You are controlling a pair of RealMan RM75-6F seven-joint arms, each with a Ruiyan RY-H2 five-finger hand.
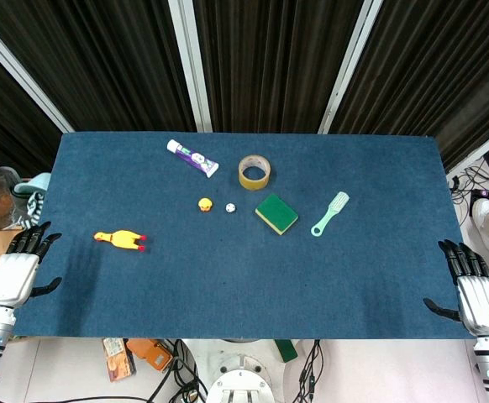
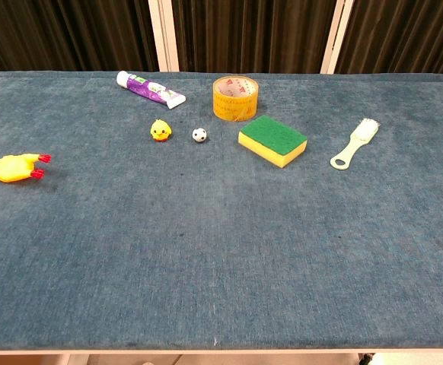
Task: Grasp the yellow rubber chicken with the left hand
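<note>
A blue cloth-covered table (image 1: 228, 285) is filling most of the head view, with dark curtains hanging behind it. The yellow rubber chicken (image 1: 120, 239) is lying flat on its side toward the table's left part, its head pointing to the left edge and its red feet pointing toward the centre. In the chest view it is showing at the far left border, partly cut off by the frame.

The left hand (image 1: 13, 273) is hovering at the table's near left corner, back of the hand facing up, fingers stretched out and spread, holding nothing. It is sitting apart from the chicken, nearer the robot and further left. The right hand (image 1: 478, 294) is mirroring it at the near right corner, fingers likewise extended and apart, with nothing in its grasp. Neither hand is appearing in the chest view.

Further back, a purple-and-white tube (image 1: 192, 158) is lying at an angle, with a roll of tan tape (image 1: 255, 171) standing just to its right. In front of these, a small yellow duck figure (image 1: 204, 204) and a tiny ball (image 1: 230, 207), possibly patterned like a football, are sitting side by side. A green-and-yellow sponge (image 1: 276, 213) is resting to their right, and a pale green brush (image 1: 331, 213) is lying beyond it.
</note>
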